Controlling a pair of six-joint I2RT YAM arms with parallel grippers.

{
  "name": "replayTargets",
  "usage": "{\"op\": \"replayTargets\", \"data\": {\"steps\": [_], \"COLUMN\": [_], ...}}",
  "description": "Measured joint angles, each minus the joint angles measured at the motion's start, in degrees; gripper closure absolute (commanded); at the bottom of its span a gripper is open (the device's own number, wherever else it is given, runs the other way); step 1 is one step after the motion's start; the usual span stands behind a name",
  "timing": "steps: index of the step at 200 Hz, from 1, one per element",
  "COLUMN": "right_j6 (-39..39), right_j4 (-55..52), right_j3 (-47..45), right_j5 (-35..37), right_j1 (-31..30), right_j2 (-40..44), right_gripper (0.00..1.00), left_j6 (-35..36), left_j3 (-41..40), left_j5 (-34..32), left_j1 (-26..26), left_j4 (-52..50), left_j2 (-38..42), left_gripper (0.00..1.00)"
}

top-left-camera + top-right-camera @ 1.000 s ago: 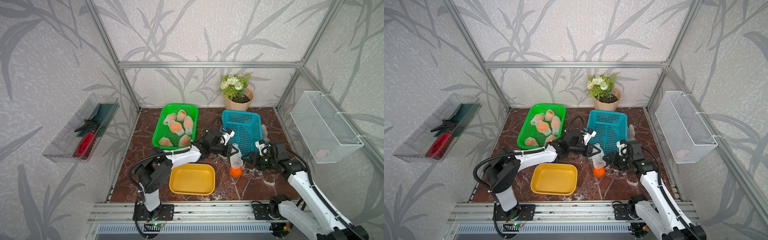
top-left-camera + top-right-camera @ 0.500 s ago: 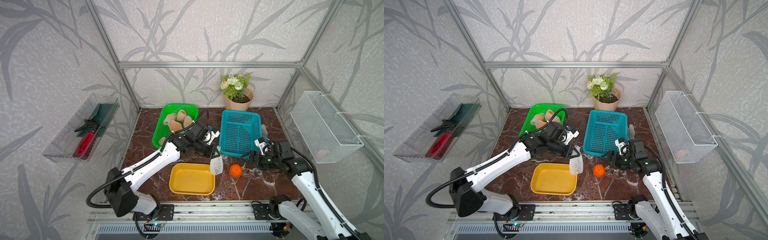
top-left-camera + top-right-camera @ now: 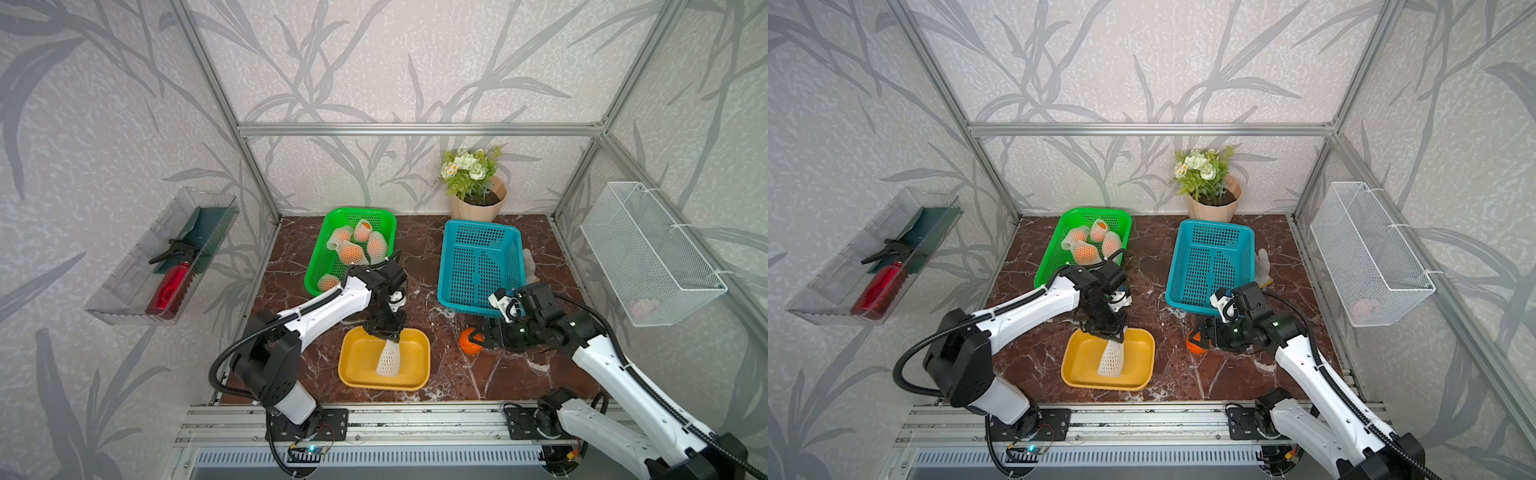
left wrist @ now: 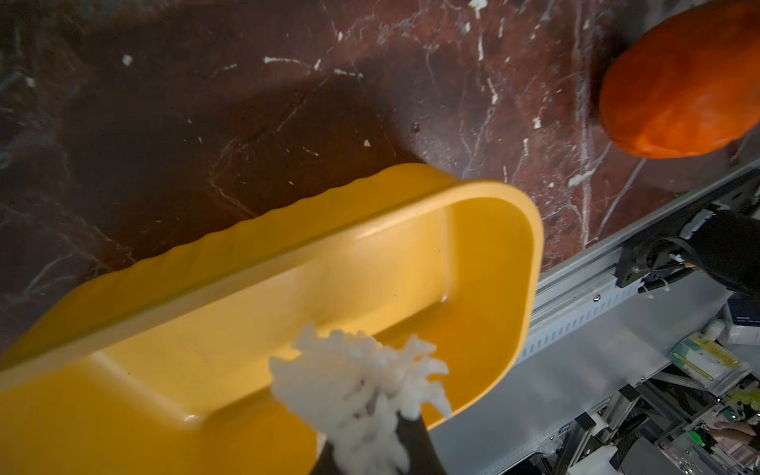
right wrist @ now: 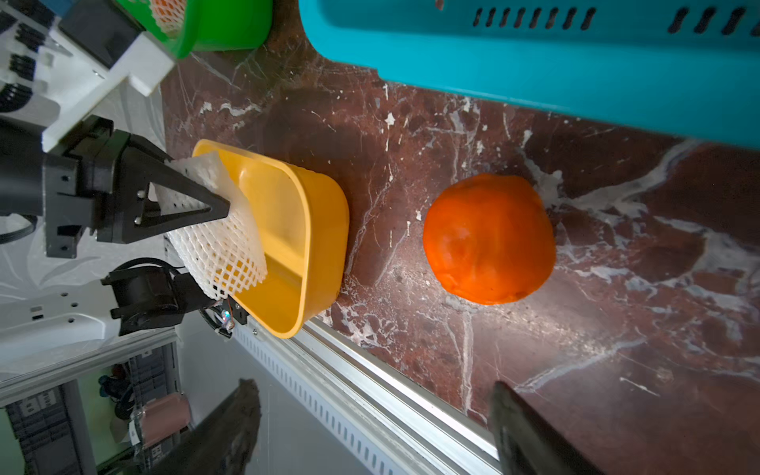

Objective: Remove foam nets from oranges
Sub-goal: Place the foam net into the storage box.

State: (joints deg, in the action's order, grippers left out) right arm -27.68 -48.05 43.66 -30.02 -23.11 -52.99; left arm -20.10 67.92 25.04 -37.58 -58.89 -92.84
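Swung from beside the blue basket, the left gripper now hangs over the yellow tray, pinched on a foam net dangling into it. At the tray's 3 o'clock the orange sits on the table, before the right gripper, jaws wide apart.

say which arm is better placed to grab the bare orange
Right: the right gripper, open, sits by the bare orange; the left gripper is shut on a foam net over the yellow tray.
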Motion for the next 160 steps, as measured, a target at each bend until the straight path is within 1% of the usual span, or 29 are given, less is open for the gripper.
{"op": "replayTargets", "data": {"steps": [17,44,55,85,100,136,144,160], "right_j6": [-0.26,-1.16,-1.46,-2.75,-3.28,-5.01,-5.31,-5.75], "right_j4": [-0.31,-0.07,0.2,2.51,4.26,10.16,11.41,13.62], "right_j3": [-0.13,-1.22,-2.01,-4.46,-5.84,-8.68,-8.94,-9.18], "right_j5": [2.19,5.92,7.48,11.02,12.5,14.19,14.32,14.49], "right_j1": [-0.85,-2.47,-3.37,-4.76,-4.87,-5.05,-5.09,-5.33], "right_j2": [0.17,0.5,0.44,-0.31,-0.83,-2.14,-2.86,-4.44], "right_gripper": [0.13,0.13,0.13,0.12,0.12,0.12,0.12,0.12], "left_j6": [0.98,1.38,1.51,1.49,1.18,-0.11,-0.7,-1.97], "left_j3": [-0.04,-0.39,-0.55,-1.05,-1.81,-3.69,-3.89,-3.96], "left_j5": [-0.13,-0.61,-1.07,-1.57,-1.62,-1.36,-1.22,-0.79], "left_j1": [0.0,-0.02,-0.07,-0.17,-0.33,-0.66,-0.66,-0.68], "left_j4": [0.11,1.46,2.25,4.57,5.49,7.3,7.65,8.07], "left_j2": [-1.18,-1.99,-2.91,-6.08,-6.95,-6.71,-6.21,-3.76], "left_gripper": [0.81,0.8,0.78,0.57,0.48,0.38,0.32,0.31]}}
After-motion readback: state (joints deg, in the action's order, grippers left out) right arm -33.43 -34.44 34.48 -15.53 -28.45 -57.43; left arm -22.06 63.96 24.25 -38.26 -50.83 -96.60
